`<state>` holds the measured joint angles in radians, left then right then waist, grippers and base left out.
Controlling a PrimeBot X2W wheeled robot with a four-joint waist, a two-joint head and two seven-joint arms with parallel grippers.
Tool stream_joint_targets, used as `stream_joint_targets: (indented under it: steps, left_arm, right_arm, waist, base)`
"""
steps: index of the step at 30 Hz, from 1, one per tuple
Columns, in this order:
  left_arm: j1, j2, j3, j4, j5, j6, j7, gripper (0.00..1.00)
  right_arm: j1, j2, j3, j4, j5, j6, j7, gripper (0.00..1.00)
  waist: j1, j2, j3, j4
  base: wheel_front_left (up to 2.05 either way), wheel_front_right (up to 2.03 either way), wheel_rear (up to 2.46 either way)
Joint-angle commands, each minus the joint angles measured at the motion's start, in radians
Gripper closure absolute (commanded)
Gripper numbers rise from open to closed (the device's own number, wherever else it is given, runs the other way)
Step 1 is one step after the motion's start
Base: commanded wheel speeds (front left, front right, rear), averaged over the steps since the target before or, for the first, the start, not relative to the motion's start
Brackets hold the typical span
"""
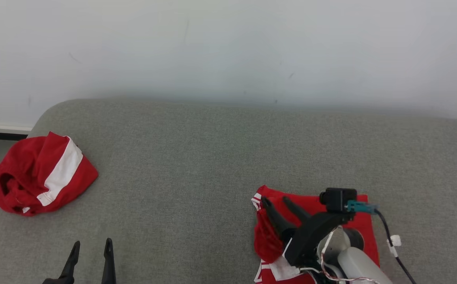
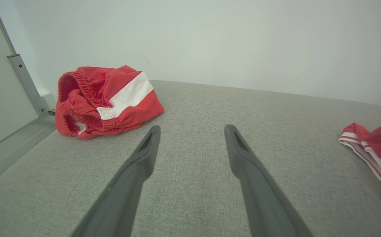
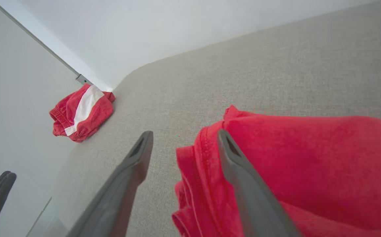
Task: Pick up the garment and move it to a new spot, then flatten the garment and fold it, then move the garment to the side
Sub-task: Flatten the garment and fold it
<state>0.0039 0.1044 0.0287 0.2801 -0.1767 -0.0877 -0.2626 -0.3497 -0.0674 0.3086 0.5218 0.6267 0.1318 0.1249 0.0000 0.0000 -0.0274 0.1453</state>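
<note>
Crumpled garment [image 1: 43, 177], red with a white band, sits at the far left of the grey cushion [image 1: 212, 150], close by its rounded corner. A careless tug there could, I think, drag it over the edge. Its elastic waist shows in the left wrist view, but how it is tangled inside I cannot tell.

Right of it, at the front, the left gripper [image 1: 92, 241] has its fingers spread over bare cushion with nothing between them.

Well apart to the right lies the folded garment [image 1: 266, 242], red with striped white trim, at the front right of the cushion. I judge this to be the piece in hand. The right gripper [image 1: 276, 200] stands over its left edge, fingers spread and pinching nothing. In the right wrist view one finger lies across the red cloth and the other over bare cushion. The risk is that this finger catches the top layer as the arm lifts and pulls the fold open. Whether it touches the cloth I cannot tell.

The forearm [image 1: 358, 264] and wrist camera [image 1: 337, 199] hide much of this garment. Its near edge runs out of the head view, so the fold's neatness is unclear.
</note>
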Motion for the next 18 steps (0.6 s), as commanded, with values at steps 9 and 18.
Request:
stream_joint_targets:
  steps: [9, 18]
  left_arm:
    - [0.025, -0.006, 0.024, -0.020, 0.017, -0.002, -0.003, 0.00]
    - [0.039, -0.011, 0.041, -0.030, 0.021, -0.007, -0.003, 0.00]
  right_arm:
    - [0.120, -0.191, -0.053, -0.235, 0.039, -0.002, -0.014, 0.00]
    - [0.347, -0.222, -0.108, -0.473, 0.017, -0.002, 0.049, 0.00]
  waist:
    - [0.0000, 0.0000, -0.022, -0.021]
    - [0.0000, 0.0000, -0.014, -0.034]
  base:
    - [0.00, 0.00, 0.00]
    - [0.00, 0.00, 0.00]
